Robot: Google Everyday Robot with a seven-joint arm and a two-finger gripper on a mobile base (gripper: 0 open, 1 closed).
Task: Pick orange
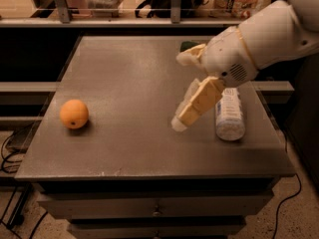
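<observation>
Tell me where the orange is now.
In the camera view the orange lies near the left front edge of the table; the gripper hovers to its right, beside the plastic bottle.

1 near camera looks down on the table point(129, 73), end effector point(180, 121) centre-right.
</observation>
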